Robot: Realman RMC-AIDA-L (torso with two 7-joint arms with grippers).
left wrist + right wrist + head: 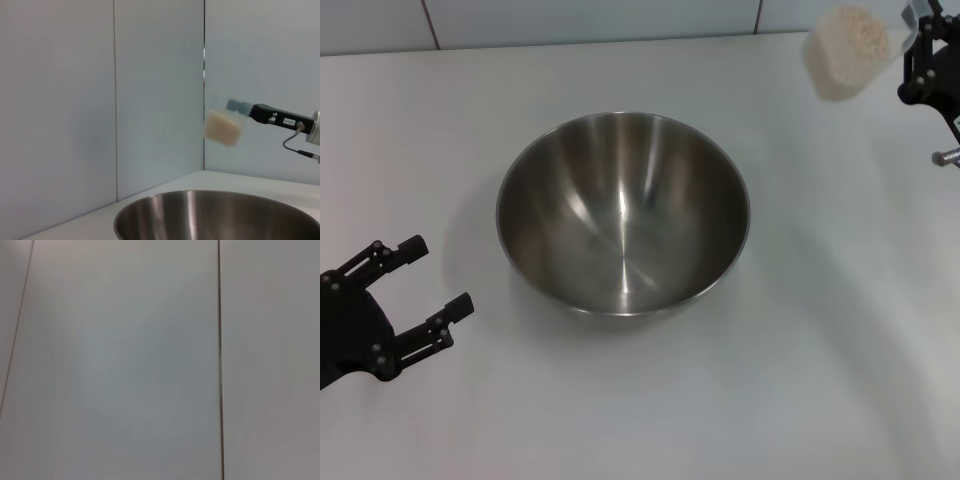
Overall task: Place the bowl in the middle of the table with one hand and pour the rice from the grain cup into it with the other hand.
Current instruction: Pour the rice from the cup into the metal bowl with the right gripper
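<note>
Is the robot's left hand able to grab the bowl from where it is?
Probably yes. The left hand is open, beside the bowl with only bare table between them. The right hand holds the cup of rice up past the bowl's far side, out of the way.

I have a plain white table (620,420) in front of me, running back to a pale panelled wall (570,20). The only thing I can see resting directly on it is the bowl (623,212), a shiny steel one standing upright near the middle with nothing inside. From the left wrist view I see the bowl's rim (220,200) with the white surface curving behind it.
</note>
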